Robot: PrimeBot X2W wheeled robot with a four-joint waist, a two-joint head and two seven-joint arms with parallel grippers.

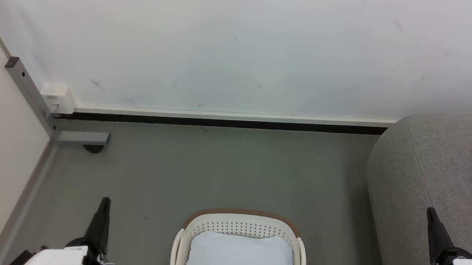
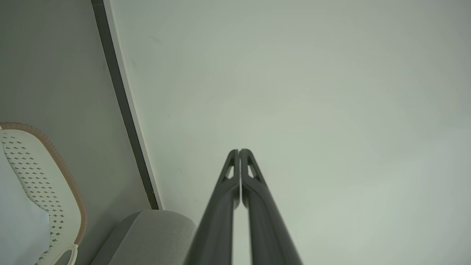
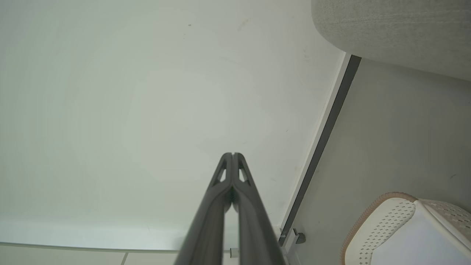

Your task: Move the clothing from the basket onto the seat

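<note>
Basket (image 1: 238,226) cut off below, pale clothing (image 1: 239,254) covering its inside

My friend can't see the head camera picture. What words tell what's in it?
A cream laundry basket holding pale clothing sits on the grey floor, with a grey sofa to its right and a white wall behind. The left gripper and right gripper, both shut, point up from the lower corners.

One basket (image 1: 241,213), some clothing (image 1: 239,253), one seat (image 1: 423,174)
</note>
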